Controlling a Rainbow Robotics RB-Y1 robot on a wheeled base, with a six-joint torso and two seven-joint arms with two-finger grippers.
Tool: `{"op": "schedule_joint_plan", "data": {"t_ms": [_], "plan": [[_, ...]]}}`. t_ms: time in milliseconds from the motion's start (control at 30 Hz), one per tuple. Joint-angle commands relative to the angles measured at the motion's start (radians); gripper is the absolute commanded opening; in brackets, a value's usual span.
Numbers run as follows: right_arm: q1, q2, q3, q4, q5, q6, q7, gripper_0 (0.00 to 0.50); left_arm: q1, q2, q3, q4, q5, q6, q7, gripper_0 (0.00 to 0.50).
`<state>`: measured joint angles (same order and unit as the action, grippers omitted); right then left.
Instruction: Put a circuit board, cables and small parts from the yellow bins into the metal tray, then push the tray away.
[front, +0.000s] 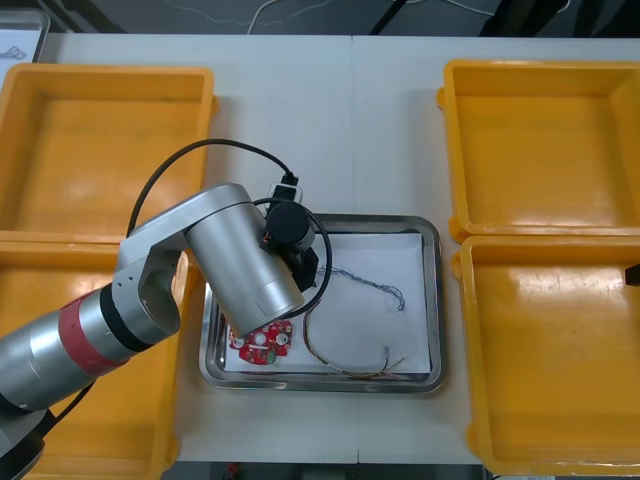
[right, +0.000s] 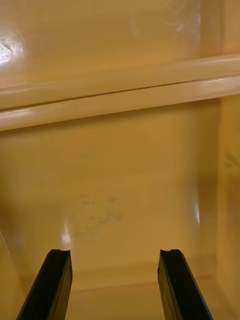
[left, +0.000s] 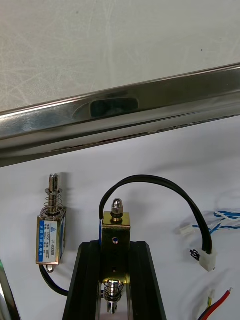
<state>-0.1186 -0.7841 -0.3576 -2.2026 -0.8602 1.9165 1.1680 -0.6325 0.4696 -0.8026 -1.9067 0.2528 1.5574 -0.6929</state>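
Four bins (front: 110, 75) frame the table (front: 380, 100), two at each side, and the tray (front: 380, 220), white inside, sits between them. Reaching over the tray's left half is the left arm (front: 230, 260). The left gripper (left: 116, 245) hangs low over the white floor just inside the tray's rim, its fingers (left: 87, 280) pinching a brass part (left: 116, 222) upright between them, the part's domed tip pointing at the rim. A black cable (left: 165, 181) arcs from this part to a white plug lying on the tray floor beside the fingers. Just beside the gripper, on its other side, a labelled part (left: 51, 235) with a spring at one end lies free on the floor, apart from the fingers. The board (front: 262, 343) rests in the tray's near left corner, partly under the arm. A blue-white cable (front: 370, 283) trails across the middle of the tray, and a red-yellow cable (front: 345, 372) curves along the near side. Both cables' ends show close to the plug in the left wrist view. The right gripper (right: 114, 252) hovers inside a right bin (right: 120, 200), fingers spread wide with nothing between them, above a bare floor, facing the seam where the two right bins meet.
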Motion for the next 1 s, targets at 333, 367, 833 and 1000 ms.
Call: {"op": "schedule_joint_plan", "data": {"t_ms": [333,367,833,1000], "plan": [[0.011,-0.023,-0.020,-0.031,-0.023,0.003,-0.030,0.500,-0.035,-0.029,-0.041,-0.009,-0.030,-0.010,0.050,0.034],[0.011,-0.023,-0.020,-0.031,-0.023,0.003,-0.031,0.500,-0.035,-0.029,-0.043,-0.009,-0.033,-0.010,0.050,0.072],[0.011,-0.023,-0.020,-0.031,-0.033,0.003,-0.028,0.500,-0.035,-0.029,-0.038,-0.025,-0.041,-0.002,0.053,0.500],[0.008,-0.024,-0.020,-0.034,-0.042,0.003,-0.022,0.500,-0.036,-0.029,0.008,-0.084,-0.015,0.079,0.038,0.500]]}}
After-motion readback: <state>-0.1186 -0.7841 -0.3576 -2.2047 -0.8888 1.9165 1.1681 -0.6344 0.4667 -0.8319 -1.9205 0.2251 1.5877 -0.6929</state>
